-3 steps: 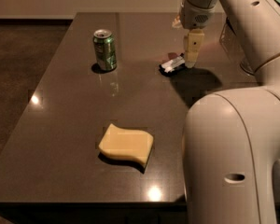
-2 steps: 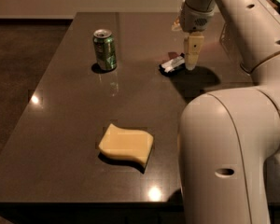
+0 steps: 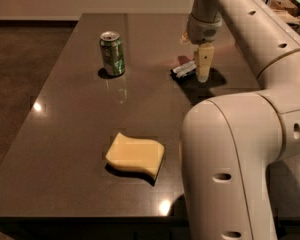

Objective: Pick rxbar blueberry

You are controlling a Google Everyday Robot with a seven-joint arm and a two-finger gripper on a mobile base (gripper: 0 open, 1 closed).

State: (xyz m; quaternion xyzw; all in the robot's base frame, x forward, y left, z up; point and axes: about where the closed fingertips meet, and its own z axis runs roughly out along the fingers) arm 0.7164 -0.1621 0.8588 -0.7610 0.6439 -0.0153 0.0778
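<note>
The rxbar blueberry (image 3: 183, 70), a small flat dark bar with a white label patch, lies on the dark table (image 3: 80, 134) at the back right. My gripper (image 3: 203, 73) hangs straight down right beside the bar's right end, low over the table, and partly covers that end. Whether it touches the bar cannot be told.
A green soda can (image 3: 112, 53) stands upright at the back left. A yellow wavy sponge (image 3: 135, 155) lies near the front middle. My arm's large white links (image 3: 235, 159) fill the right side and hide that part of the table. The table's front edge runs along the bottom.
The gripper has come down a little beside the bar's right end. The bar, can and sponge have not moved.
</note>
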